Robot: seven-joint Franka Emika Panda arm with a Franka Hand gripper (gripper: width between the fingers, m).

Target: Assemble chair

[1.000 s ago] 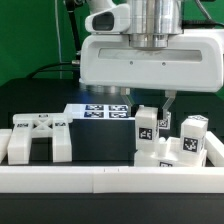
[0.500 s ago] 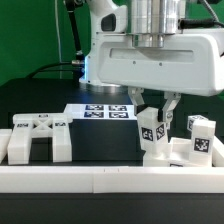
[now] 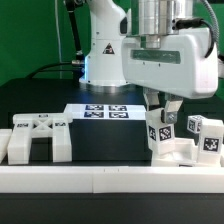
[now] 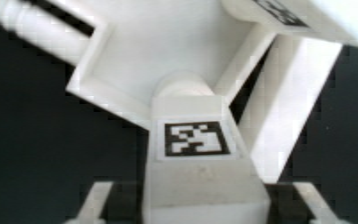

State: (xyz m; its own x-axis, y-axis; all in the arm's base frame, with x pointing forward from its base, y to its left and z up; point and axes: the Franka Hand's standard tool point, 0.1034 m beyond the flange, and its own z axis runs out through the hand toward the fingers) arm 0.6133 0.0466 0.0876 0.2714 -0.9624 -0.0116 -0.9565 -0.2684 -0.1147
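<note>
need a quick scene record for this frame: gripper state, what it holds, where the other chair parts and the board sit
gripper: shut on held part
held part: white tagged chair piece, tilted, at the exterior view's right
bracket part: on the table, exterior view's left, untouched
other tagged parts: at the exterior view's right of the held part
marker board: flat on black table, behind centre
</note>
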